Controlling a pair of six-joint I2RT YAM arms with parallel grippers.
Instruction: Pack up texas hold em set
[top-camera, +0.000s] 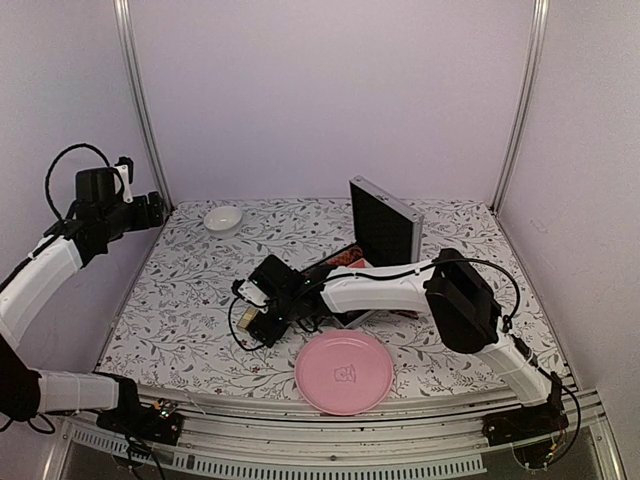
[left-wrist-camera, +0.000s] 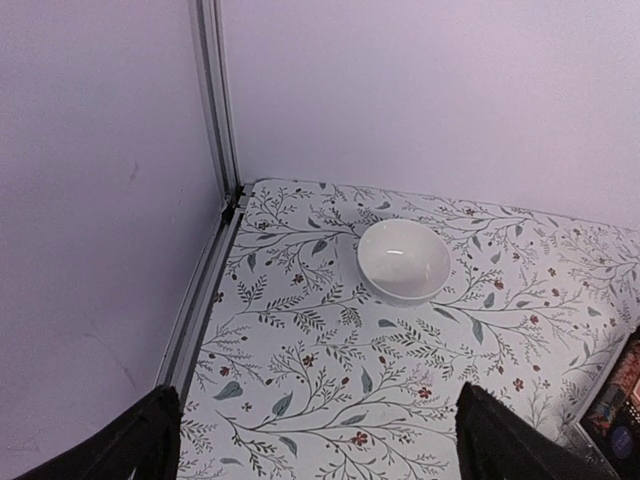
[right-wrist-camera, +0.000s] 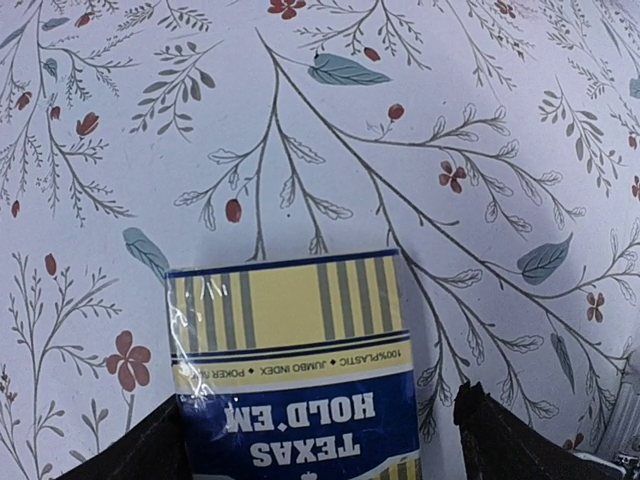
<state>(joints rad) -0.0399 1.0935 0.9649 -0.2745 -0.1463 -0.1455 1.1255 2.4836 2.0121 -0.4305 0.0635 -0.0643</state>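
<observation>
Reaching leftward across the flowered table, the right arm lies low in front of the silver case, whose lid stands upright with its black lining facing the arms. Most of the case's tray is hidden behind that arm. The right gripper hangs just above the table with its jaws spread wide. A card deck in a blue and yellow striped box (the words "TEXAS HOLD 'EM" read upside down in the wrist view) lies flat on the table between them. The left finger sits right at the deck's edge, while the right finger stands clear of it, so the deck is not clamped.

The left arm is raised at the table's far left corner. The left gripper is also wide open, holding nothing, and looks down on a small white bowl that rests upright near the back wall. A pink plate sits at the near edge, just in front of the right arm.
</observation>
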